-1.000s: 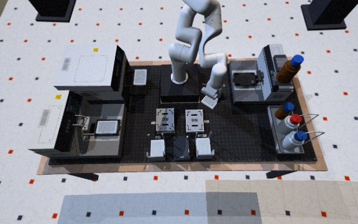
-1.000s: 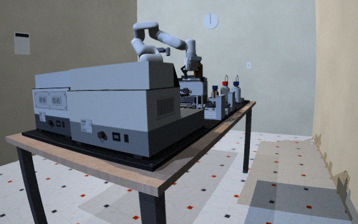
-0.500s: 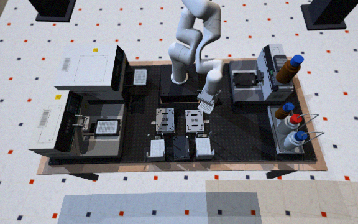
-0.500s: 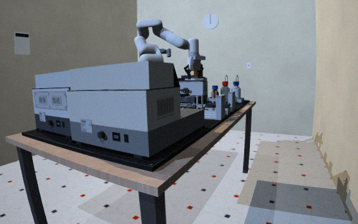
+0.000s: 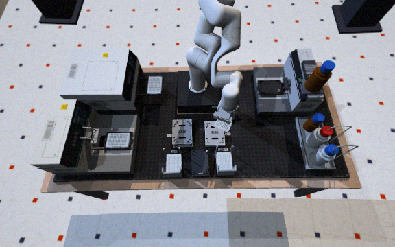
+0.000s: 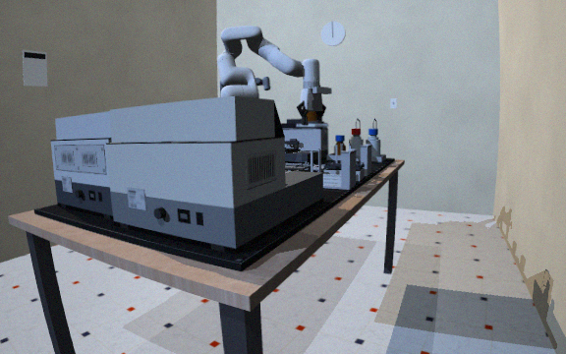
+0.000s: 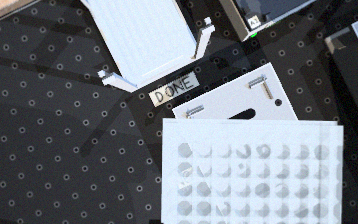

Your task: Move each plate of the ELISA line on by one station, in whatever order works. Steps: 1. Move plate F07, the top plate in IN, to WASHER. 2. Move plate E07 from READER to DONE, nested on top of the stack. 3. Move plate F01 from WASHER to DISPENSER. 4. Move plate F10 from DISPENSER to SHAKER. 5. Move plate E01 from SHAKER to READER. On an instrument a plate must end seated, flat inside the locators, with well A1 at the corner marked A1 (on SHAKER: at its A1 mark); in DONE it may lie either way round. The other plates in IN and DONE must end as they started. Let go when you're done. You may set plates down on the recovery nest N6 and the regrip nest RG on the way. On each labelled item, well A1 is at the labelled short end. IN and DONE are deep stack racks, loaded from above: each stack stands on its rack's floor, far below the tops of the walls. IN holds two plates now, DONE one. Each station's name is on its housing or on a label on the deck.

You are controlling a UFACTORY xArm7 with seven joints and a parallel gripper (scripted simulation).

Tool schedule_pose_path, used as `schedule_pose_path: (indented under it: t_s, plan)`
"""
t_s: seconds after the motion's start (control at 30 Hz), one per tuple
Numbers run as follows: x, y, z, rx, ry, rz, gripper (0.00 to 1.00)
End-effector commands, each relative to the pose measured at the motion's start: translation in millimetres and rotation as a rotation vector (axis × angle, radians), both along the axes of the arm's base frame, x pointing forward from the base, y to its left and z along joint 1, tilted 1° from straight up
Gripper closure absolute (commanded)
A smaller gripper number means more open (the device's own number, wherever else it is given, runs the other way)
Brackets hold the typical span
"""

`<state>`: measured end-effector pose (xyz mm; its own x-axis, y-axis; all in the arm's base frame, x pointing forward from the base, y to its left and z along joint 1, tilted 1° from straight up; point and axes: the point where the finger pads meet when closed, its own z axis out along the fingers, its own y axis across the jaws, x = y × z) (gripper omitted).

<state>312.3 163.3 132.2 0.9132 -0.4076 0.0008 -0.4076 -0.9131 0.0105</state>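
Gripper (image 5: 223, 124) hangs above the black deck (image 5: 266, 151) with its fingers clamped on a white well plate (image 7: 252, 172), held level beneath the wrist. By the steps and the bare carriage of the instrument (image 5: 276, 90) off to one side of the arm, this looks like plate F10, though no label on it is readable here. From above, the carried plate overlaps the corner of the recovery nest N6 (image 5: 214, 138), partly covering it. In the wrist view the same white nest plate, with its slot and locator pins, shows just past the plate's far edge.

Beyond the nest, farther out from the gripper, stands the DONE rack (image 7: 202, 42), its label (image 7: 174, 89) on the deck just before it and a white plate lying deep between its walls. The IN rack (image 5: 173, 164) sits well off to the side of DONE, with a dark block (image 5: 199, 162) between them. The regrip nest RG (image 5: 182, 132) lies beside N6 on the side away from the gripper. Two more plates rest on the large grey instruments (image 5: 98, 75) well apart from the gripper, across the arm's base.
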Motion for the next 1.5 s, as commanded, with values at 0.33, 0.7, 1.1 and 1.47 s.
schedule_pose_path:
  t_s: [0.33,0.7,1.1,1.47]
  plan:
    - [36.6,-23.2,0.7,0.0,0.0,0.119,1.0]
    - [58.4,-38.4,0.8,-0.001,0.0,0.128,1.0]
    - [85.7,-57.6,0.8,-0.001,0.001,0.245,1.0]
    - [113.8,-77.3,0.9,-0.001,0.001,0.289,1.0]
